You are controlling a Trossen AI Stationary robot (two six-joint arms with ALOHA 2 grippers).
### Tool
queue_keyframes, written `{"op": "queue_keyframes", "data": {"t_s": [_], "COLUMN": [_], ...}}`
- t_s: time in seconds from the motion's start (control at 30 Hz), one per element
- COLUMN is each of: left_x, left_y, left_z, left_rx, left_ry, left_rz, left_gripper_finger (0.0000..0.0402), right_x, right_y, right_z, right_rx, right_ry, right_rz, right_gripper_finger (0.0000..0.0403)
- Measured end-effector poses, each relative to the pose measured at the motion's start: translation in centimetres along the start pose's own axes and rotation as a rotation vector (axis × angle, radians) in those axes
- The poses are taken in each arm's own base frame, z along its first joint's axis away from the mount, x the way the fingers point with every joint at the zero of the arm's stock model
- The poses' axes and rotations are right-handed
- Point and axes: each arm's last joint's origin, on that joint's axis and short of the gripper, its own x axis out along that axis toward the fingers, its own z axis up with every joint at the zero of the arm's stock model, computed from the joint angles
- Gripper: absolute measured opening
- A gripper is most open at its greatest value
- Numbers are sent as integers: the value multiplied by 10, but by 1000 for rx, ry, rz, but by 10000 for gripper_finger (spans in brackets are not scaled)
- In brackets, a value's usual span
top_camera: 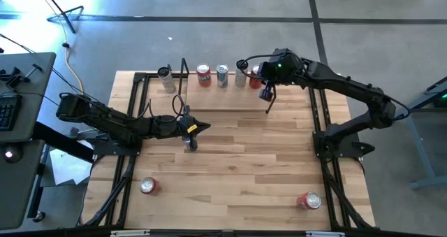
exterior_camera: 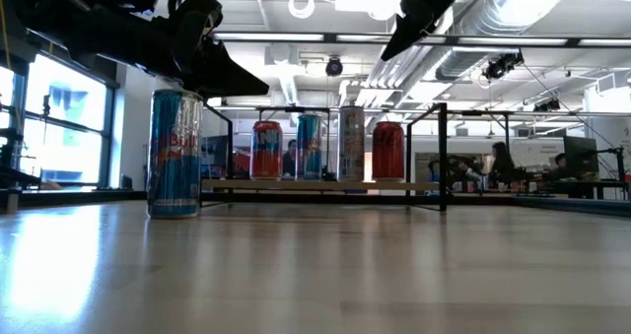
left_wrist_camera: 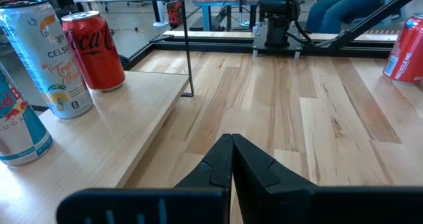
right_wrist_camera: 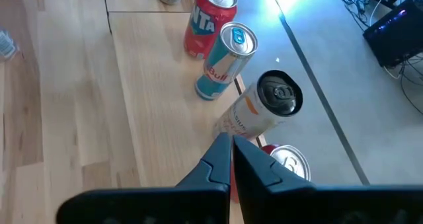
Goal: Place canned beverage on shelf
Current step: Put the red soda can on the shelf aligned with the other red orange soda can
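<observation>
The shelf stands at the table's far edge, with its pale plank between black rod frames. Several cans stand upright on it: a red one, a blue Red Bull, a white Celsius and a red Coca-Cola. My right gripper is shut and empty, high above the shelf's right end. My left gripper is shut and empty at mid-table. A tall Red Bull can stands upright on the tabletop just beside and below it.
A grey can stands on the tabletop left of the shelf. Two red cans stand near the table's near edge, one at the left and one at the right. Black frame rails run along both table sides.
</observation>
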Motion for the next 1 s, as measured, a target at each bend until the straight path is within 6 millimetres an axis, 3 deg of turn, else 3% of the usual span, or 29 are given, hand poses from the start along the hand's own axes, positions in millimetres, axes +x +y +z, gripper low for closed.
{"op": "queue_keyframes", "data": {"t_s": [0.23, 0.37, 0.77, 1.0], "left_x": [0, 0, 0, 0], "left_y": [0, 0, 0, 0], "left_z": [0, 0, 0, 1], "left_rx": [0, 0, 5, 14], "left_ry": [0, 0, 0, -8], "left_rz": [0, 0, -1, -6], "left_gripper_finger": [0, 0, 0, 0], "right_x": [0, -2, -17, 2], "right_y": [2, 15, 99, 153], "right_z": [0, 4, 25, -20], "right_rx": [-2, -38, -148, -161], "right_ry": [0, -3, -181, -295], "right_rz": [18, 17, 148, 164], "right_gripper_finger": [0, 0, 0, 0]}}
